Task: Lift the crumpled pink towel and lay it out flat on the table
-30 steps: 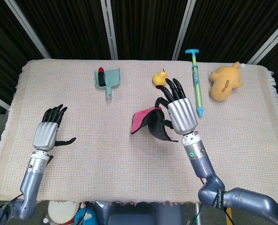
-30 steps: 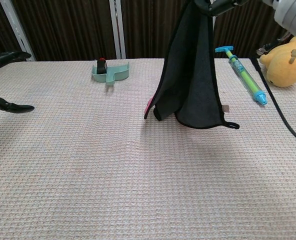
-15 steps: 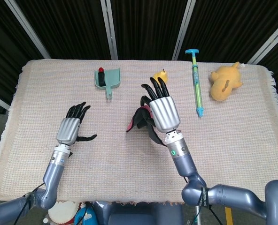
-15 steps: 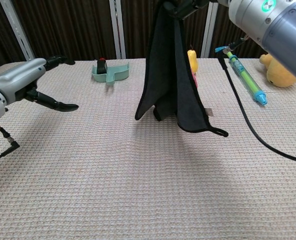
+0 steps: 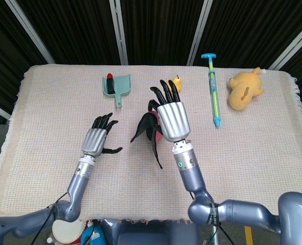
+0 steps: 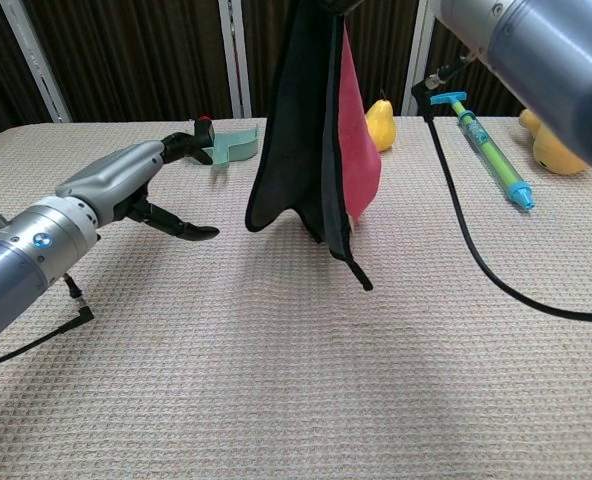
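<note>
Black-and-pink towel [image 6: 321, 150] hangs lengthwise, nearly straight down, from the gripping right hand [image 5: 170, 118] above the table [image 5: 253, 148], its dark tail near the cloth, while the left hand [image 6: 141, 190], fingers spread and empty, waits just beside its left edge.

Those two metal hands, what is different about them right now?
The right hand holds the towel up so that it hangs above the table; the left hand holds nothing, its fingers apart. The right hand is raised high, the left hand low beside the towel. Both have silver backs and black fingers.
</note>
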Controlling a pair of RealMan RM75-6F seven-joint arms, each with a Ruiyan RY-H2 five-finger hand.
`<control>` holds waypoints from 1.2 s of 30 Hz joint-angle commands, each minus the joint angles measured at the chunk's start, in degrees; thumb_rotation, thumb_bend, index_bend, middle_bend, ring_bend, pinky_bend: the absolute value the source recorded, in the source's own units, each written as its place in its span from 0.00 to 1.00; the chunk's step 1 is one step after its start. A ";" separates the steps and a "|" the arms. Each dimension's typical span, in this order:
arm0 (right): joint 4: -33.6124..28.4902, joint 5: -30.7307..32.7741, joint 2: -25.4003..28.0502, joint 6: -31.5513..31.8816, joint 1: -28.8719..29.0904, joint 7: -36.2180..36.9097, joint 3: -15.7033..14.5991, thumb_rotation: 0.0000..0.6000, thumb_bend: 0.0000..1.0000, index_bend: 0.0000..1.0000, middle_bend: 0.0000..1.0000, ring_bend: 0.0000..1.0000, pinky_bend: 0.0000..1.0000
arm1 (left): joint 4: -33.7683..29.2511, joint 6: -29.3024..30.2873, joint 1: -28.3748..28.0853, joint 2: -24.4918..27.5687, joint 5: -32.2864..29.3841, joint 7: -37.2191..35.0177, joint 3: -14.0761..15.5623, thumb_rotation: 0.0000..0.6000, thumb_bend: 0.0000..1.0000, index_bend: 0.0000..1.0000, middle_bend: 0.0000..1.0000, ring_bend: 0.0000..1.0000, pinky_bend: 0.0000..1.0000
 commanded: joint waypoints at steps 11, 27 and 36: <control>-4.29 2.52 2.06 1.59 0.87 -2.09 0.96 1.00 0.59 0.63 0.24 0.06 0.01 | 5.45 -1.86 -4.44 -4.44 -0.93 -1.98 -1.64 1.00 0.12 0.30 0.02 0.00 0.00; -5.18 5.21 3.07 3.23 1.31 -3.18 0.52 1.00 0.59 0.63 0.24 0.06 0.01 | -2.68 2.11 -2.85 -2.49 1.79 -3.67 0.75 1.00 0.00 0.26 0.01 0.00 0.00; -5.24 6.11 3.09 3.95 1.66 -3.54 -0.18 1.00 0.59 0.63 0.24 0.06 0.01 | -7.27 3.84 -1.56 -1.02 3.17 -2.27 2.84 1.00 0.00 0.26 0.01 0.00 0.00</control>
